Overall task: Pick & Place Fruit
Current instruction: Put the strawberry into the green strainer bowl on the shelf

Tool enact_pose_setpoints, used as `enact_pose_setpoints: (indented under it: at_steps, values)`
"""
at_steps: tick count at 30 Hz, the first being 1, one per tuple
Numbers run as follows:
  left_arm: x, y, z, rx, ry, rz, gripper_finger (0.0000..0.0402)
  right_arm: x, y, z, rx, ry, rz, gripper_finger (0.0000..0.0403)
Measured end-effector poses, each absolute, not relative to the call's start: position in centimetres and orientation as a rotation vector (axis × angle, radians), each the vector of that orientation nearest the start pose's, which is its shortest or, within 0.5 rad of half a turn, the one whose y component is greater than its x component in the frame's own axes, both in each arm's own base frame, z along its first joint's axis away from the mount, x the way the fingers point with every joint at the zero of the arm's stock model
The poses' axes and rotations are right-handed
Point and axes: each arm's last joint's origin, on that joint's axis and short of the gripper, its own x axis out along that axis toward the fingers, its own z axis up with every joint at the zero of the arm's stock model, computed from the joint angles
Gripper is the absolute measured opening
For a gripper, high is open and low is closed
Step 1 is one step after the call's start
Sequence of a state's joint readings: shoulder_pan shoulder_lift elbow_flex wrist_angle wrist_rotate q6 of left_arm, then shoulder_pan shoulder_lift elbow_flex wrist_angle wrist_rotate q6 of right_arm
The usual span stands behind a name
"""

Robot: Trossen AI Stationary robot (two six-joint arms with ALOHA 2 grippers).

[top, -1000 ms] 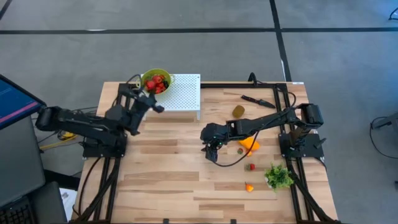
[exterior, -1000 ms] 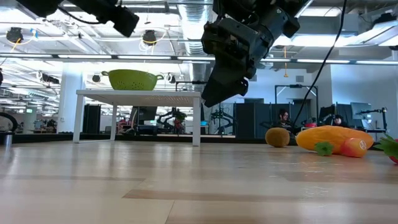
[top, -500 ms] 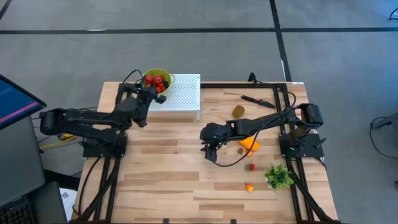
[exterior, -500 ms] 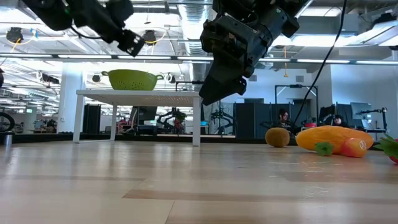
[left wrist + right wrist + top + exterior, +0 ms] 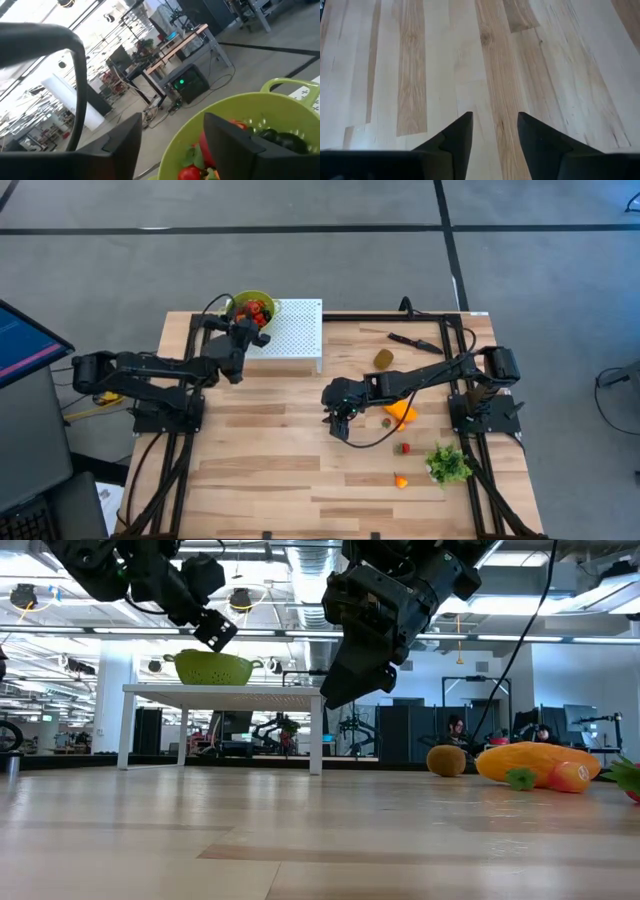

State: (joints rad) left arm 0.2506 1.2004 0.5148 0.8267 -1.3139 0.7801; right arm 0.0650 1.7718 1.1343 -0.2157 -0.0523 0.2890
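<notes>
Green colander (image 5: 247,305) on the white perforated stand (image 5: 295,332), holding several red fruit pieces (image 5: 255,310) and some dark ones: this part of the sorting appears done. The left gripper (image 5: 243,328) hangs just over the colander's near rim, its fingers (image 5: 227,137) spread with nothing between them, so a piece seems to have been let go there.

Still out on the wooden table (image 5: 270,450), all on the right side: the brownish-olive oval fruit (image 5: 383,358), the elongated orange fruit (image 5: 400,411), a small red piece (image 5: 404,448) and a small orange piece (image 5: 400,480). The low view shows the oval fruit matt and egg-shaped, the orange fruit long, smooth and lying flat.

The right gripper (image 5: 338,418) hovers above bare boards near the table's middle, well apart from the remaining fruit; its fingers (image 5: 455,137) stand apart and grip nothing. By this judgement the task is partly complete, with at least four pieces left to move.
</notes>
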Motion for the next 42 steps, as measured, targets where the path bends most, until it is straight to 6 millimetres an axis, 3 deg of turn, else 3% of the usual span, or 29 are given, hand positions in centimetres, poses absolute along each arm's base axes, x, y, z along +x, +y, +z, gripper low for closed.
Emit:
enact_pose_setpoints:
  at_steps: [7, 12, 20, 30, 35, 42]
  values:
    - [21.3, 8.1, 25.2, 0.529, 0.478, 1.522, 0.0230, 36.7, 2.5, 19.1, 0.265, 0.879, -0.017, 0.0143]
    - [22.0, 6.0, 25.2, 0.544, 0.448, 1.434, 0.0225, 36.5, 2.5, 19.0, 0.265, 0.901, -0.018, 0.0135]
    - [23.1, 0.0, 25.2, 0.583, 0.289, 1.061, 0.0192, 36.6, 2.6, 19.0, 0.279, 0.898, 0.012, 0.0121]
    - [22.8, -7.4, 24.6, 0.377, 0.043, 0.437, 0.0152, 37.4, 2.6, 19.7, 0.283, 0.790, 0.032, 0.0125]
    - [22.6, -9.3, 23.6, 0.374, 0.071, 0.130, 0.0140, 38.0, 2.6, 20.5, 0.249, 0.684, 0.055, 0.0123]
    - [22.4, -9.4, 21.9, 0.307, 0.183, -0.015, 0.0136, 39.1, 1.3, 22.0, 0.234, 0.490, 0.052, 0.0121]
